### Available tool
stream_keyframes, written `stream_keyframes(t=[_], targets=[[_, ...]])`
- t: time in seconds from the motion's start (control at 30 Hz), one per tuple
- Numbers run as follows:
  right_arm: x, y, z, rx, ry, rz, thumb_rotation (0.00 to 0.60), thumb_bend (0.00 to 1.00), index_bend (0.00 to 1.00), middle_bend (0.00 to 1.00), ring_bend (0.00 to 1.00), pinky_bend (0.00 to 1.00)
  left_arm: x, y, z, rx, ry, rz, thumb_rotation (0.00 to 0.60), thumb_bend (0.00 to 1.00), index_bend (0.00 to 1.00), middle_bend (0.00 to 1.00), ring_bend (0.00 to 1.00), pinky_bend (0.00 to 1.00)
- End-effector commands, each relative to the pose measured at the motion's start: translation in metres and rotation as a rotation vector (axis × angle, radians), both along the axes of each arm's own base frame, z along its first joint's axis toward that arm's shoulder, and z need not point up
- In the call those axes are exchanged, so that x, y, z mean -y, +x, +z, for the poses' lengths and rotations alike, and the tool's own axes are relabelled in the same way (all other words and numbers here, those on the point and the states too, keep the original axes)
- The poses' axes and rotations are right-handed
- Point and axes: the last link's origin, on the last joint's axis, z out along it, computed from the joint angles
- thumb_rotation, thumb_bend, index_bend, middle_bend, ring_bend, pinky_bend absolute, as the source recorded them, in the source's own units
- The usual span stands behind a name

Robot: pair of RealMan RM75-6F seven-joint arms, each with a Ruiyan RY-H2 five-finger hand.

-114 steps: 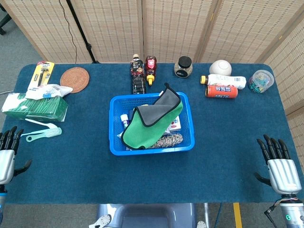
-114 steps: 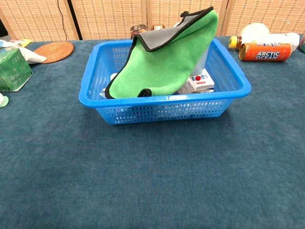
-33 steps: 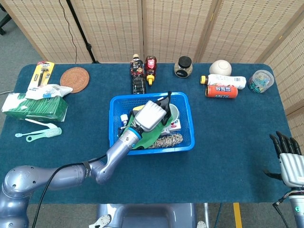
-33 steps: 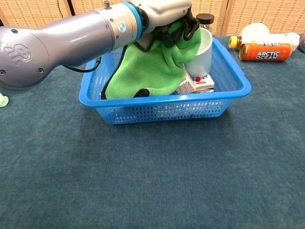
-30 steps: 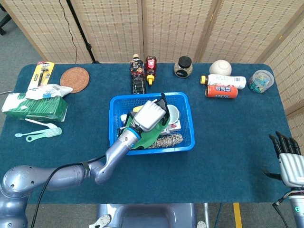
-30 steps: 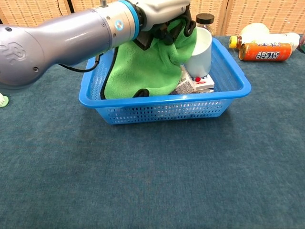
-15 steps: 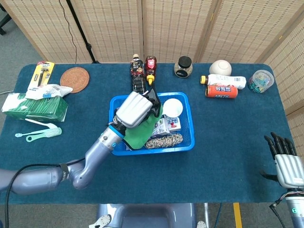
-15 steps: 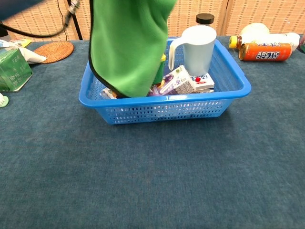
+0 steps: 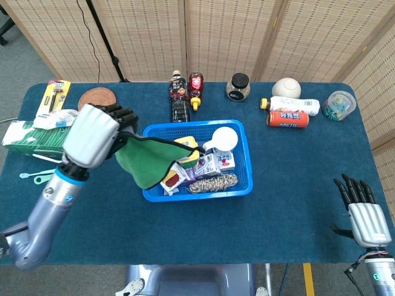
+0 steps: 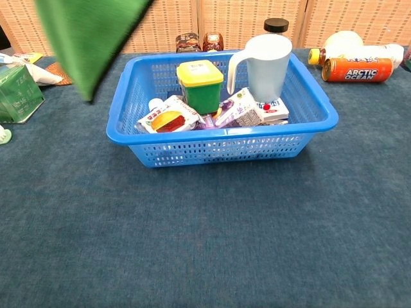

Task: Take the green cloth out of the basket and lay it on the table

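Observation:
My left hand (image 9: 94, 134) grips the green cloth (image 9: 151, 160) by its black-trimmed edge, raised above the table left of the blue basket (image 9: 247, 161). In the head view the cloth hangs from the hand and overlaps the basket's left side. In the chest view the green cloth (image 10: 87, 35) dangles at the top left, clear of the blue basket (image 10: 225, 151); the hand itself is out of that frame. My right hand (image 9: 363, 216) rests at the table's near right corner with its fingers spread, holding nothing.
The basket holds a white pitcher (image 10: 266, 64), a yellow-lidded green tub (image 10: 200, 83), snack packets and a braided cord. Left of it lie a tissue pack (image 9: 43, 139), a light green utensil and a woven coaster (image 9: 92, 97). Bottles, a jar and a can (image 9: 287, 118) line the far edge.
My left hand has lifted the green cloth out of the basket and swung it left and up, uncovering the tub and packets. The right hand has stayed put.

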Motion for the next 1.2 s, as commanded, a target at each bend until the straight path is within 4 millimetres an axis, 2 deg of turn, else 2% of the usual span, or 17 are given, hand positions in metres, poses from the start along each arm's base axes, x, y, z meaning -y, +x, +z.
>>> stream_keyframes(t=[0.03, 0.13, 0.23, 0.4, 0.43, 0.5, 0.57, 0.67, 0.8, 0.87, 0.93, 1.1, 1.13, 1.2], targets=[[-0.002, 0.003, -0.003, -0.001, 0.007, 0.012, 0.600, 0.00, 0.00, 0.00, 0.00, 0.00, 0.008, -0.029, 0.031, 0.037, 0.037, 0.038, 0.600, 1.00, 0.80, 0.77, 0.65, 0.90], [-0.002, 0.005, -0.005, -0.001, 0.011, 0.019, 0.600, 0.00, 0.00, 0.00, 0.00, 0.00, 0.008, -0.049, 0.047, 0.031, 0.066, 0.072, 0.600, 1.00, 0.80, 0.77, 0.65, 0.90], [-0.003, 0.006, -0.006, -0.005, 0.015, 0.022, 0.600, 0.00, 0.00, 0.00, 0.00, 0.00, 0.009, -0.067, 0.055, 0.016, 0.067, 0.102, 0.600, 1.00, 0.80, 0.77, 0.65, 0.90], [-0.002, 0.007, -0.010, -0.010, 0.025, 0.021, 0.600, 0.00, 0.00, 0.00, 0.00, 0.00, 0.010, -0.098, 0.051, -0.034, 0.019, 0.158, 0.600, 1.00, 0.80, 0.77, 0.65, 0.90], [-0.002, 0.007, -0.011, -0.013, 0.030, 0.023, 0.600, 0.00, 0.00, 0.00, 0.00, 0.00, 0.009, -0.112, 0.043, -0.076, -0.008, 0.204, 0.600, 1.00, 0.80, 0.77, 0.65, 0.90], [-0.002, 0.008, -0.013, -0.017, 0.033, 0.023, 0.600, 0.00, 0.00, 0.00, 0.00, 0.00, 0.003, -0.127, 0.032, -0.129, -0.033, 0.245, 0.600, 1.00, 0.80, 0.77, 0.64, 0.90], [-0.002, 0.008, -0.013, -0.018, 0.034, 0.022, 0.600, 0.00, 0.00, 0.00, 0.00, 0.00, -0.002, -0.133, 0.024, -0.148, -0.046, 0.258, 0.600, 1.00, 0.80, 0.77, 0.64, 0.90], [-0.001, 0.007, -0.014, -0.022, 0.037, 0.019, 0.600, 0.00, 0.00, 0.00, 0.00, 0.00, -0.015, -0.143, 0.000, -0.179, -0.079, 0.263, 0.600, 1.00, 0.80, 0.77, 0.64, 0.90], [0.000, 0.006, -0.015, -0.025, 0.042, 0.010, 0.600, 0.00, 0.00, 0.00, 0.00, 0.00, -0.040, -0.147, -0.040, -0.176, -0.088, 0.246, 0.600, 1.00, 0.80, 0.77, 0.63, 0.90], [0.000, 0.005, -0.016, -0.026, 0.044, 0.007, 0.600, 0.00, 0.00, 0.00, 0.00, 0.00, -0.048, -0.147, -0.052, -0.178, -0.088, 0.248, 0.600, 1.00, 0.80, 0.77, 0.62, 0.90], [0.001, 0.004, -0.016, -0.026, 0.045, 0.003, 0.600, 0.00, 0.00, 0.00, 0.00, 0.00, -0.059, -0.147, -0.076, -0.213, -0.115, 0.264, 0.600, 1.00, 0.80, 0.76, 0.62, 0.90], [0.002, 0.002, -0.015, -0.027, 0.043, -0.007, 0.600, 0.00, 0.00, 0.00, 0.00, 0.00, -0.075, -0.149, -0.115, -0.280, -0.134, 0.301, 0.600, 1.00, 0.80, 0.75, 0.61, 0.90], [0.002, 0.001, -0.015, -0.027, 0.043, -0.010, 0.600, 0.00, 0.00, 0.00, 0.00, 0.00, -0.079, -0.150, -0.122, -0.290, -0.137, 0.312, 0.600, 1.00, 0.80, 0.73, 0.60, 0.90], [0.003, 0.000, -0.014, -0.026, 0.042, -0.014, 0.600, 0.00, 0.00, 0.00, 0.00, 0.00, -0.083, -0.150, -0.133, -0.292, -0.145, 0.333, 0.600, 0.97, 0.75, 0.63, 0.54, 0.88]])
